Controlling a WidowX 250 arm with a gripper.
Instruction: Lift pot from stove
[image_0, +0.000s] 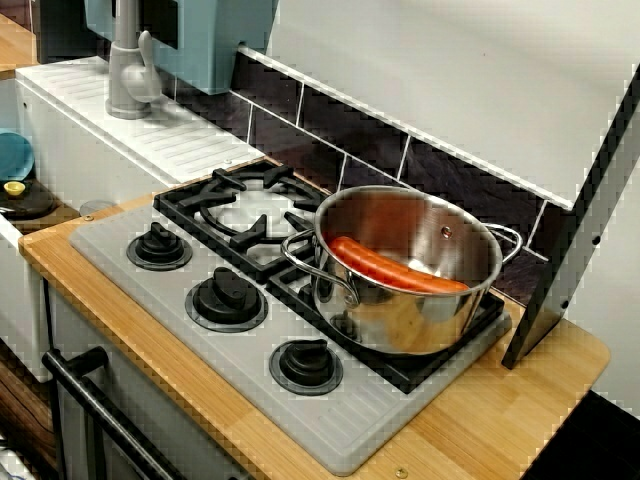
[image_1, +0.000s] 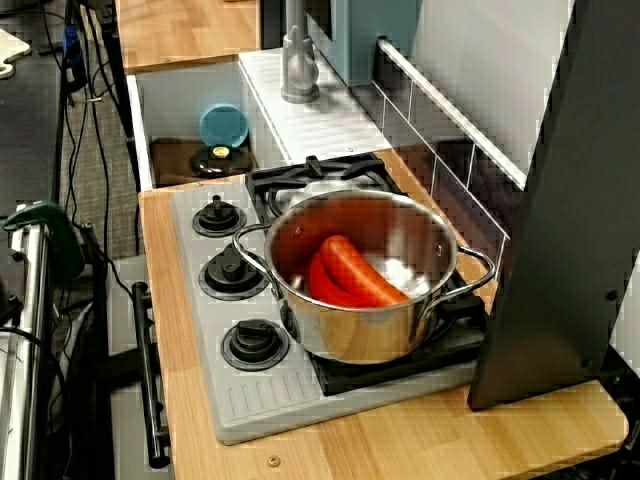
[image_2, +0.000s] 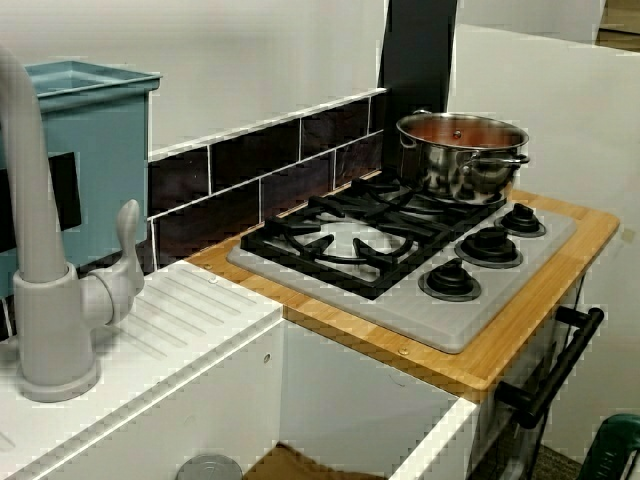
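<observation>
**Orange sausage sits inside steel pot on toy stove**

At far left, a grey faucet stands on a white ribbed drainboard, with a blue plate in the sink below it. Next along, the light grey stove is set in a wooden counter, with three round black knobs in a row along its front edge. The left burner grate is bare. On the right burner stands a large shiny steel pot with wire handles. The orange sausage lies down inside it, tipped against the steel wall, with most of its curved orange body showing. Dark tiles line the wall behind. A black panel leans at the counter's right end, just beside the steel pot. The robot's gripper appears in none of the three views, so its grip cannot be told.
</observation>
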